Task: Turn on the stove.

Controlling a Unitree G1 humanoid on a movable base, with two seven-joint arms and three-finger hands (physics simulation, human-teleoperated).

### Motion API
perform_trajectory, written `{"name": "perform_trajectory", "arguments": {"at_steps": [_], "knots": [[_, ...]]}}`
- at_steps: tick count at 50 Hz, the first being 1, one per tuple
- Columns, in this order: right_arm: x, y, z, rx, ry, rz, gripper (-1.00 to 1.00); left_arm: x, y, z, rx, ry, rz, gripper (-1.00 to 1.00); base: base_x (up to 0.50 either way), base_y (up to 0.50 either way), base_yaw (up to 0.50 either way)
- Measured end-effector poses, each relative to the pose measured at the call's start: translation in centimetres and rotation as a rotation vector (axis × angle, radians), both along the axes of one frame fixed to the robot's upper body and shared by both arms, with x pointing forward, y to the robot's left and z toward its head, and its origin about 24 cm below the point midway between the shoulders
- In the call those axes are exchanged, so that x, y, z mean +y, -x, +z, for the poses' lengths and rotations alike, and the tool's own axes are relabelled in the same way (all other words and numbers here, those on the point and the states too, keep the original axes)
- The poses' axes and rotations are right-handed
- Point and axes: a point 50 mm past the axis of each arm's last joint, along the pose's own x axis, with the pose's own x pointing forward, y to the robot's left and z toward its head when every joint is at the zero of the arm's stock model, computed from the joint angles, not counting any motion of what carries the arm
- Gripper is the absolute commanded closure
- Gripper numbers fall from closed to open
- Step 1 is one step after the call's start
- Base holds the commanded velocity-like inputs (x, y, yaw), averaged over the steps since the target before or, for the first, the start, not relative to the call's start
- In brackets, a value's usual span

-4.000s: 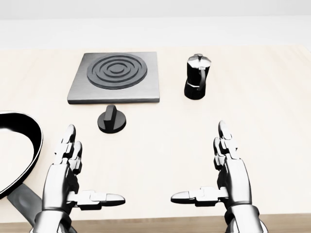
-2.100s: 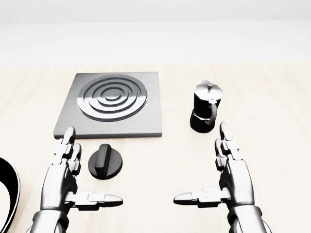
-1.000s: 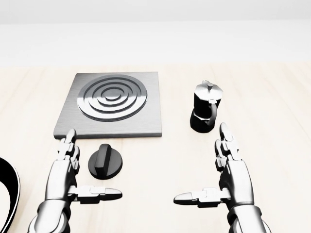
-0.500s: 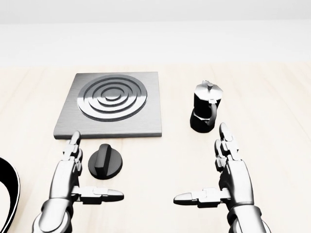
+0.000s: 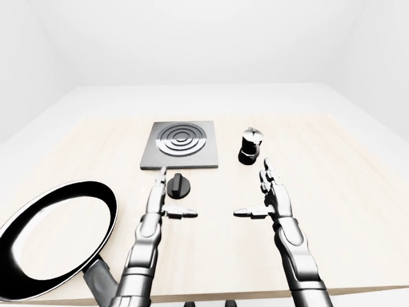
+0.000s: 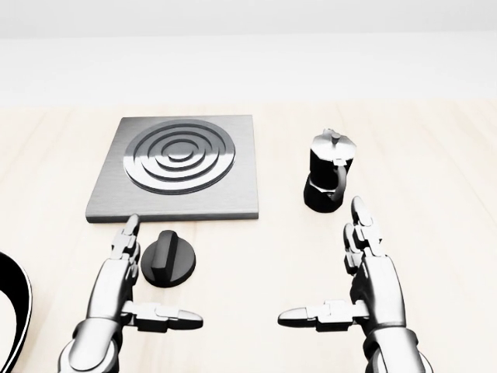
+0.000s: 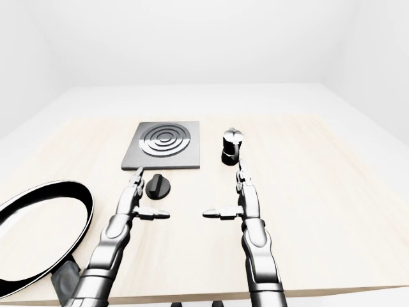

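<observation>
Stove knob now has the spread left hand nearer beside it, right hand unmoved, also spread

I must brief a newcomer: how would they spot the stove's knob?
Find the square grey stove plate with rings on the wooden table. Just below its lower edge in the head view sits the knob: a small round black disc with a raised bar, beside the left hand.
</observation>
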Motion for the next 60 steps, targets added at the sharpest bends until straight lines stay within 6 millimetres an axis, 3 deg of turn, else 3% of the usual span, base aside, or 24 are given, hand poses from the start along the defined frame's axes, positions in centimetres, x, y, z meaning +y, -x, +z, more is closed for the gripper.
{"name": "perform_trajectory", "arguments": {"at_steps": [60], "knots": [[0.1,0.0,-0.1,0.004,0.003,0.007,-1.00,-1.2,1.2,-0.6,0.007,-0.046,-0.125,-1.00,0.00,0.00,0.00]]}}
